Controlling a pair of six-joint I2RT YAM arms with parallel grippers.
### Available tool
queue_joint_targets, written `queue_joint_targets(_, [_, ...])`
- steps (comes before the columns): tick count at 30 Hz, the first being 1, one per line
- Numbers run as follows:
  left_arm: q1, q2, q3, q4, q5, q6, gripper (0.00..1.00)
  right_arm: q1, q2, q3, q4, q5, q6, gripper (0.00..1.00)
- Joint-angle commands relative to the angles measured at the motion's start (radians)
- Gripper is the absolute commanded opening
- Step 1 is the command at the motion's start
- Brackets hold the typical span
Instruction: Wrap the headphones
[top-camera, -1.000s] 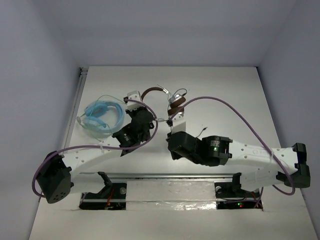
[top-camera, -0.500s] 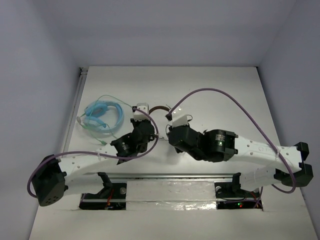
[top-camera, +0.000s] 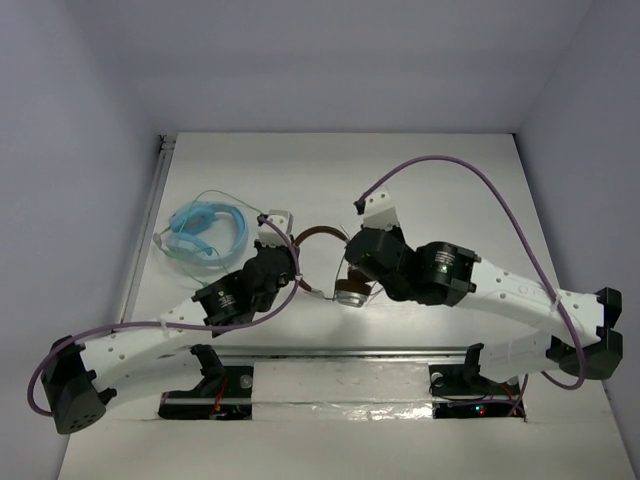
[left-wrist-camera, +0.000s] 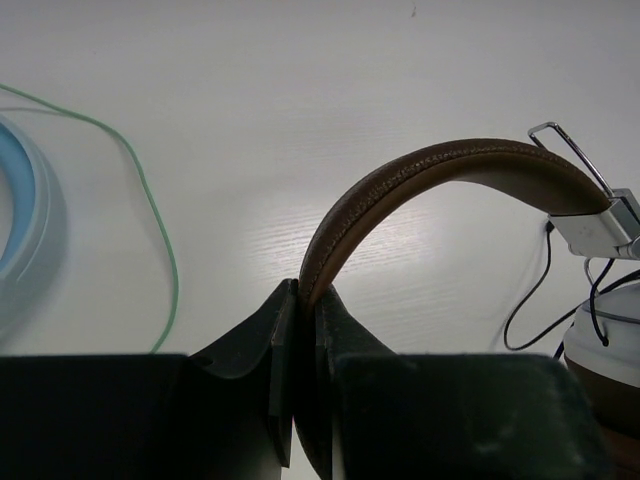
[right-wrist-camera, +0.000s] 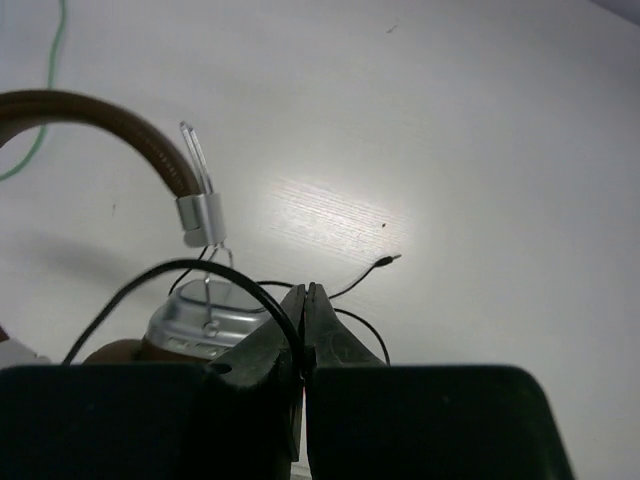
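Observation:
The headphones have a dark brown headband (top-camera: 318, 232) (left-wrist-camera: 440, 165) and a silver ear cup with a brown pad (top-camera: 352, 293) (right-wrist-camera: 200, 325). They sit at the table's middle between both arms. My left gripper (left-wrist-camera: 305, 292) is shut on the headband's left end. My right gripper (right-wrist-camera: 308, 295) is shut on the thin dark cable (right-wrist-camera: 215, 270), which loops over the ear cup. The cable's plug end (right-wrist-camera: 390, 259) lies loose on the table beyond the fingers. The second ear cup is hidden.
Light-blue headphones (top-camera: 205, 232) with a thin green cable (left-wrist-camera: 150, 200) lie at the left, close to my left arm. White walls bound the table on the left, far and right sides. A metal rail (top-camera: 340, 352) runs along the near edge.
The headphones have come nearer and turned, with one ear cup now toward the near side. My right wrist has swung from the near side to the far side. My left arm has stretched lower.

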Motion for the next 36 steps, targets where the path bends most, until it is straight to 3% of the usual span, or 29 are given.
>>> queue_joint_targets(1, [-0.004,-0.048,0.057,-0.044,0.030,-0.040,0.00,-0.027,-0.057,0.027,0.058,0.110,-0.034,0.00])
queue_joint_targets(6, [-0.004,-0.074,0.083,-0.067,0.084,-0.052,0.00,-0.082,-0.086,-0.048,0.149,0.109,-0.056,0.00])
queue_joint_targets(13, [-0.004,-0.082,0.140,-0.067,0.269,-0.049,0.00,-0.195,-0.170,-0.199,0.405,-0.094,-0.166,0.05])
queue_joint_targets(18, [-0.004,-0.106,0.172,-0.062,0.323,-0.068,0.00,-0.254,-0.192,-0.283,0.511,-0.134,-0.159,0.07])
queue_joint_targets(24, [0.045,-0.182,0.189,-0.045,0.356,-0.108,0.00,-0.379,-0.308,-0.430,0.759,-0.374,-0.082,0.16])
queue_joint_targets(31, [0.064,-0.194,0.234,-0.018,0.359,-0.120,0.00,-0.389,-0.368,-0.596,1.002,-0.563,-0.014,0.17])
queue_joint_targets(36, [0.064,-0.179,0.263,0.073,0.356,-0.141,0.00,-0.435,-0.316,-0.679,1.193,-0.724,-0.014,0.37])
